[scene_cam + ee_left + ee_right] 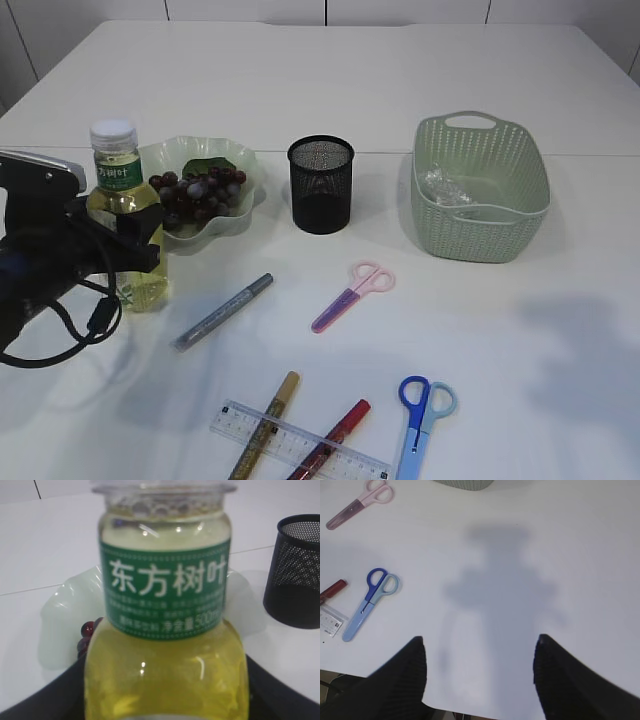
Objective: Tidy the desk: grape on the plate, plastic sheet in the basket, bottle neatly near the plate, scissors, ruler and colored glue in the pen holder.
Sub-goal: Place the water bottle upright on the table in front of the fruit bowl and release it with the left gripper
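The bottle (125,215) of yellow liquid with a green label stands upright just left of the pale plate (243,160), which holds the grape bunch (195,195). My left gripper (135,245) is shut on the bottle (165,630), its black fingers (50,695) pressed to both sides. The plastic sheet (445,188) lies in the green basket (480,238). Pink scissors (352,296), blue scissors (420,415), a clear ruler (300,445) and silver (222,312), gold (265,425) and red (330,440) glue pens lie on the table. My right gripper (479,645) hangs open over bare table.
The black mesh pen holder (321,185) stands between plate and basket, with nothing seen in it. The right wrist view shows the blue scissors (370,602), pink scissors (357,502) and the ruler's end (330,620) to the left of the gripper.
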